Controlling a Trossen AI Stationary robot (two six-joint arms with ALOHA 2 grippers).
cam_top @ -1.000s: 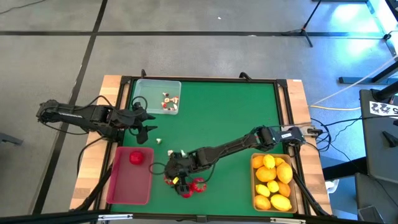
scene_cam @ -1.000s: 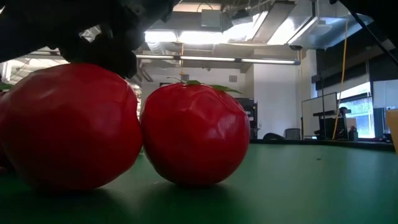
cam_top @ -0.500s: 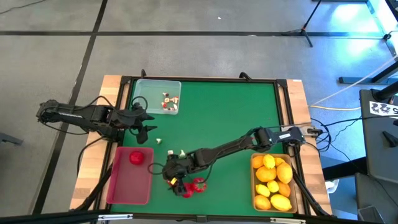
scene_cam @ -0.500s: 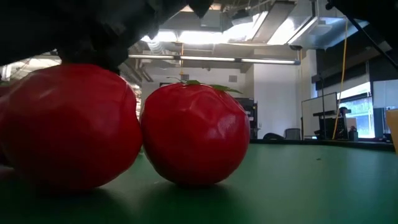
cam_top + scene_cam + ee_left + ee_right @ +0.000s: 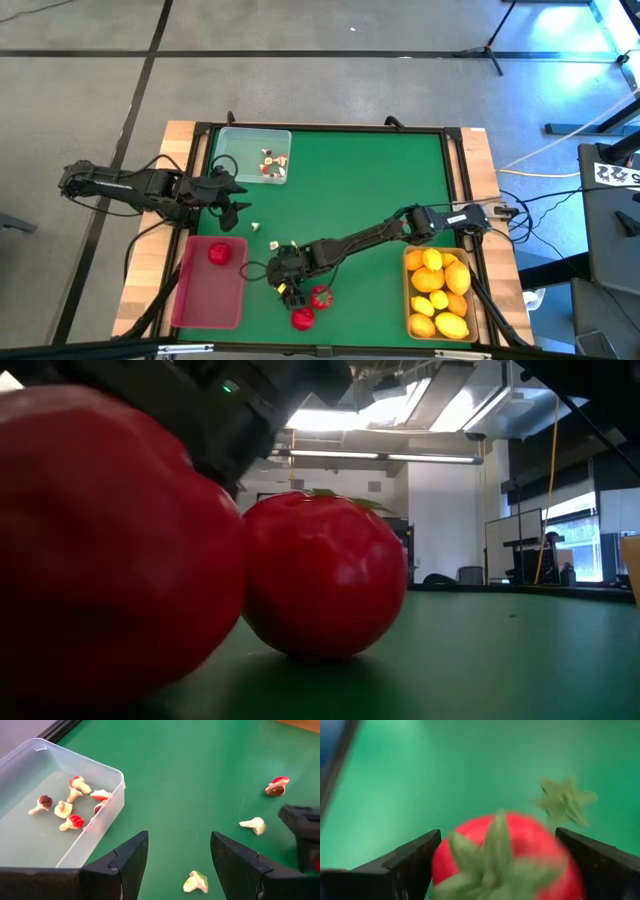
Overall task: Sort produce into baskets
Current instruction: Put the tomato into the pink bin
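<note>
Jaws of my right end effector (image 5: 287, 287) stand fully apart, low over the green counter (image 5: 350, 180) near its front edge, straddling a tomato (image 5: 505, 855) without clamping it; in the right wrist view the fruit's green top sits between my two dark fingers (image 5: 402, 862). A second tomato (image 5: 321, 295) lies just beside, and a third (image 5: 302, 318) nearer the front edge.

Step in hand, as I judge it: pick-up of a tomato for the red basket (image 5: 205, 295), which already carries one tomato (image 5: 217, 254). Next move calls for closing squarely on the fruit without nudging its neighbour, then lifting and carrying left to that basket.

Right arm reaches long and low, diagonally from the right side toward front centre.

Left end effector (image 5: 232, 195) waits with jaws apart, nothing between them, near the clear basket (image 5: 228, 160) of small mushroom pieces (image 5: 70, 807); loose pieces (image 5: 196, 881) still lie on the counter. Tan basket (image 5: 412, 300) at right holds lemons and oranges (image 5: 438, 290).
</note>
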